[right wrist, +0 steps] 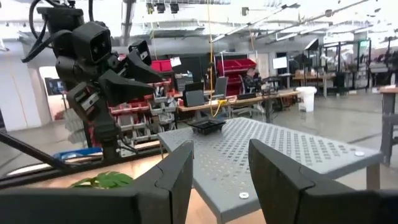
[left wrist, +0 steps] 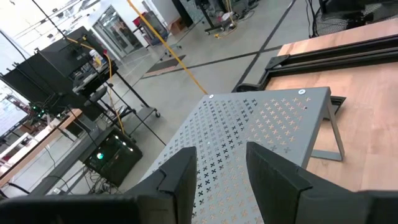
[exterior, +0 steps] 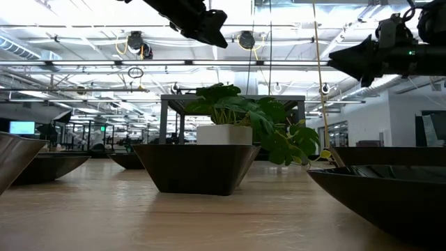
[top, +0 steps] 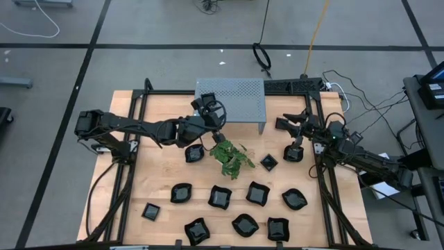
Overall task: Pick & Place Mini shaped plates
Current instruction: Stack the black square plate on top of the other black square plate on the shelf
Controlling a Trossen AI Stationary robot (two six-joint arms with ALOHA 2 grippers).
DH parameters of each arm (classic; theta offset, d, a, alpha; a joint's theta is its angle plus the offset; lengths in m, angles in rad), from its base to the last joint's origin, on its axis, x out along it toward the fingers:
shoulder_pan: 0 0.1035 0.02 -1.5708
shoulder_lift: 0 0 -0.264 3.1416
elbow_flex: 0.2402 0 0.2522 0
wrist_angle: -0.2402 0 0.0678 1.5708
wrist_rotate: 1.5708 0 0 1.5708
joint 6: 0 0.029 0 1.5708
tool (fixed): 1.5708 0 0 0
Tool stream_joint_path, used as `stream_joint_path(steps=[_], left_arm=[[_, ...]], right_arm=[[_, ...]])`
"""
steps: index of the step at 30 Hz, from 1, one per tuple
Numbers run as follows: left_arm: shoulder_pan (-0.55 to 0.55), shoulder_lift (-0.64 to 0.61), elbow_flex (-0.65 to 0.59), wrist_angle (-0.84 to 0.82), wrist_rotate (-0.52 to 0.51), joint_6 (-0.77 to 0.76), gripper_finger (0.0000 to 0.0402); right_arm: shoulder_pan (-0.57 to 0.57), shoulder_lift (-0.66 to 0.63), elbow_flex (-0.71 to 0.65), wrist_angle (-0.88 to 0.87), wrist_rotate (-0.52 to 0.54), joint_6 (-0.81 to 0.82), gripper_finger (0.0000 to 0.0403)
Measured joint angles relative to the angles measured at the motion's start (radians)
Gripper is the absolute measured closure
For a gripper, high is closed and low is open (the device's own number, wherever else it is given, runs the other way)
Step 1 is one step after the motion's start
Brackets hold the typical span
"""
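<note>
Twelve or so mini shaped plates (top: 220, 197) lie scattered on the wooden table (top: 159, 173), most of them spread on the side of the green plant (top: 231, 158) away from the grey perforated shelf (top: 232, 98). They are small, glossy and black, some square, some round, some with wavy rims. One square plate (top: 195, 153) sits just beside the plant on the left arm's side, another small square one (top: 269, 162) just beside it on the right arm's side, and a further plate (top: 293, 153) lies well past that one, under the right arm. In the right wrist view one more black dish (right wrist: 206, 126) rests on top of the shelf, near its far edge.

The left gripper (top: 211, 110) hangs in the air at the edge of the shelf, above the table and between the shelf and the plant; its fingers (left wrist: 278, 177) stand apart with nothing between them. The nearest plate to it is the square one beside the plant, lower down and not touched.

The right gripper (top: 291, 123) is raised off the shelf's other end, pointing toward the shelf; its fingers (right wrist: 278, 169) are likewise parted and empty. The plate under the right arm lies well below it, apart from the fingers.

In the low view a square dish (exterior: 196, 167) shows steep flared walls and a flat base, with the plant's white pot (exterior: 224, 134) behind it.
</note>
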Motion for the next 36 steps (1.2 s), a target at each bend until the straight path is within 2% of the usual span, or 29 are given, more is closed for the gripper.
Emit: stream_joint_path(steps=[2, 6, 15, 21, 28, 36], left_arm=[[0.000, 0.000, 0.000, 0.000, 0.000, 0.001, 0.0256], [0.000, 0.000, 0.000, 0.000, 0.001, -0.006, 0.0256], [0.000, 0.000, 0.000, -0.001, 0.002, -0.044, 0.0256], [0.000, 0.000, 0.000, 0.000, 0.002, -0.044, 0.0256], [0.000, 0.000, 0.000, 0.000, 0.002, -0.044, 0.0256], [0.000, 0.000, 0.000, 0.000, 0.002, -0.042, 0.0256]], right_arm=[[0.000, 0.001, 0.002, -0.018, 0.001, 0.018, 0.0261], [0.000, 0.024, 0.032, -0.164, 0.011, 0.020, 0.0254], [0.000, 0.188, 0.152, -0.434, 0.182, -0.117, 0.0205], [0.000, 0.377, 0.213, -0.473, 0.185, -0.148, 0.0184], [0.000, 0.601, 0.250, -0.477, 0.190, -0.147, 0.0191], [0.000, 0.776, 0.318, -0.562, 0.344, -0.253, 0.0192]])
